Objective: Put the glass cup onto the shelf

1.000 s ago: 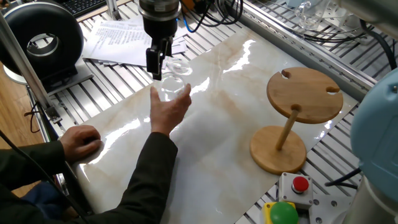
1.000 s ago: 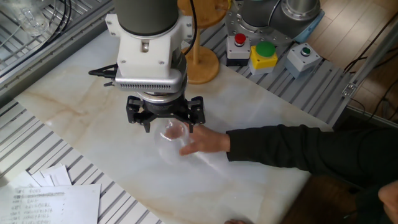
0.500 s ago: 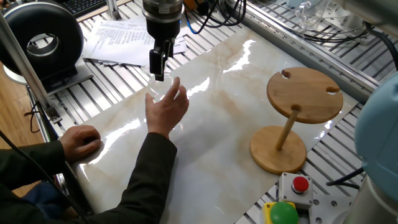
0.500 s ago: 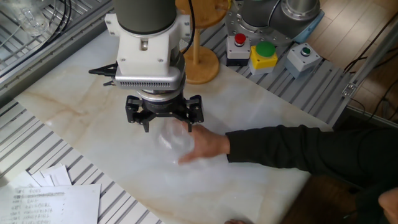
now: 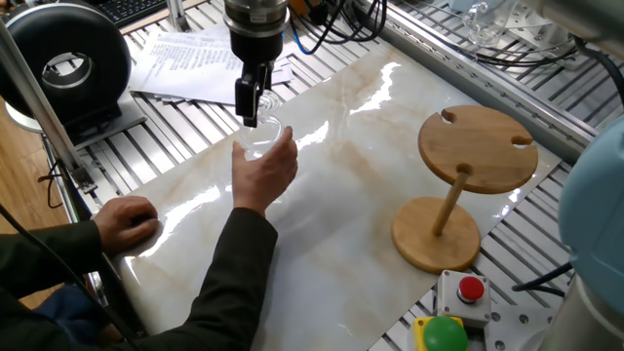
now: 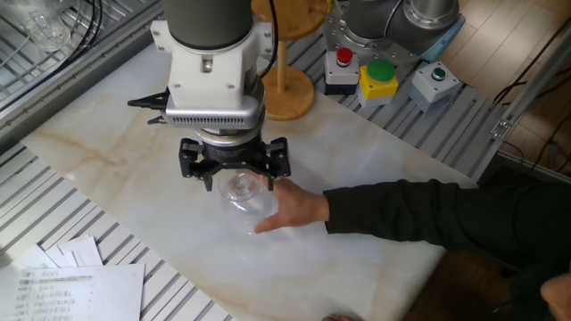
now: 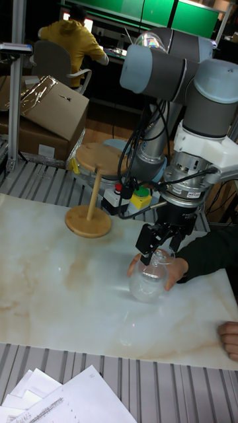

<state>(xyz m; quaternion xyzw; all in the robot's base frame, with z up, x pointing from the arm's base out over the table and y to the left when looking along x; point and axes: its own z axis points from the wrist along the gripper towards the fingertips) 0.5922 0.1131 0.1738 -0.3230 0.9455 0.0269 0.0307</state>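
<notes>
The glass cup (image 5: pixel 261 136) (image 6: pixel 243 191) (image 7: pixel 148 283) is clear and held off the marble by a person's hand (image 5: pixel 265 168) (image 6: pixel 291 205). Its bowl hangs low and its stem points up toward my gripper (image 5: pixel 252 115) (image 6: pixel 237 175) (image 7: pixel 158 246). My gripper hangs directly over the cup with its jaws spread, the glass's top end at or between the fingertips. The wooden shelf (image 5: pixel 477 146) (image 7: pixel 99 158) stands well apart at the right of the slab, with its base disc (image 6: pixel 287 93) on the marble.
The person's sleeved arm (image 6: pixel 428 218) reaches across the slab, and the other hand (image 5: pixel 125 220) rests at the table edge. A box with red and green buttons (image 5: pixel 450 314) (image 6: pixel 364 71) sits near the shelf. Papers (image 5: pixel 190 60) lie beyond my gripper.
The hand has brought the glass cup up under my gripper's fingers. My gripper has shifted only slightly and its jaws stay spread.
</notes>
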